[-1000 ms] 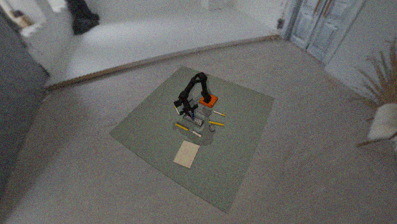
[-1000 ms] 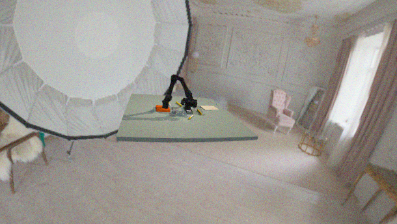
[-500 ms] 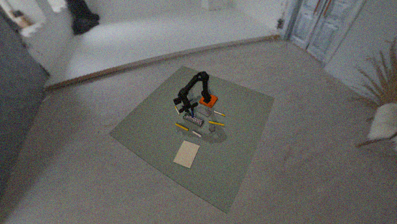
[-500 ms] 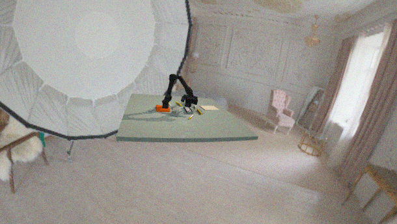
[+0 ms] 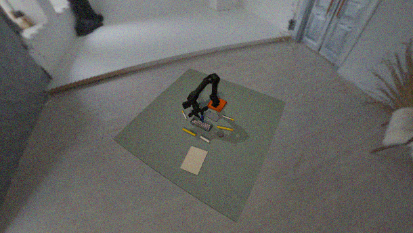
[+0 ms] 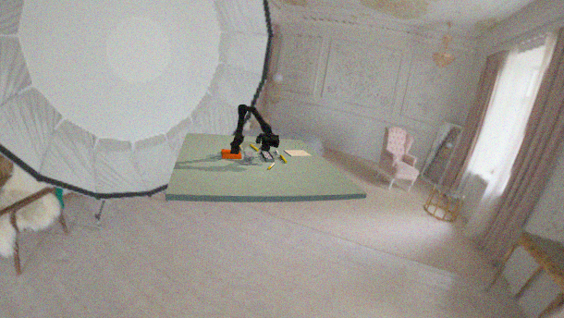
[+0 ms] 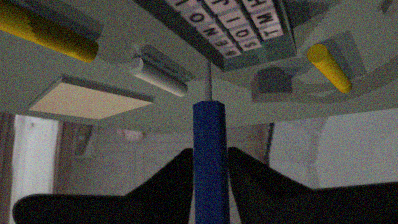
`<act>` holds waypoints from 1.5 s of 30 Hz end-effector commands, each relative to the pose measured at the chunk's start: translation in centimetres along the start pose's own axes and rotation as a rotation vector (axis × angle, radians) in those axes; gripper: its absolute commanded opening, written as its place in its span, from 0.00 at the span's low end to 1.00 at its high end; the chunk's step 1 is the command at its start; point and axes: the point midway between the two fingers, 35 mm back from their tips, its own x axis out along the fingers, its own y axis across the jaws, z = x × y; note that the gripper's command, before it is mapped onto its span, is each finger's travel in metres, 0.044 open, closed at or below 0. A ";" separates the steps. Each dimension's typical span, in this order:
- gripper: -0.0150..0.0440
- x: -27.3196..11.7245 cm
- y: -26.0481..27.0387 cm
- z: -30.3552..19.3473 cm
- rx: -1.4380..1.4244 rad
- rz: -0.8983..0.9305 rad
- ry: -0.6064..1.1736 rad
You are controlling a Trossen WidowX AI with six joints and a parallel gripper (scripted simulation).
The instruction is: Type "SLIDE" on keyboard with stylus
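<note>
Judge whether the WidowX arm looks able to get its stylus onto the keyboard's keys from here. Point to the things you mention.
Probably yes: the gripper (image 7: 210, 155) holds the blue stylus (image 5: 202, 118) (image 7: 211, 165) beside the keyboard (image 5: 201, 124) (image 7: 260, 54), and nothing visible stands between the stylus's tip and the keys.
</note>
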 end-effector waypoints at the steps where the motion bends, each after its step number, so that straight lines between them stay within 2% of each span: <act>1: 0.25 0.5 -1.1 -0.5 0.000 0.000 0.003; 17: 0.25 1.7 -1.9 1.0 0.000 -0.001 0.005; 20: 0.39 1.8 -1.9 1.1 0.000 -0.001 0.005; 21: 0.39 1.8 -1.9 1.2 0.000 -0.001 0.005; 45: 0.39 2.1 -1.9 1.7 0.000 -0.001 0.005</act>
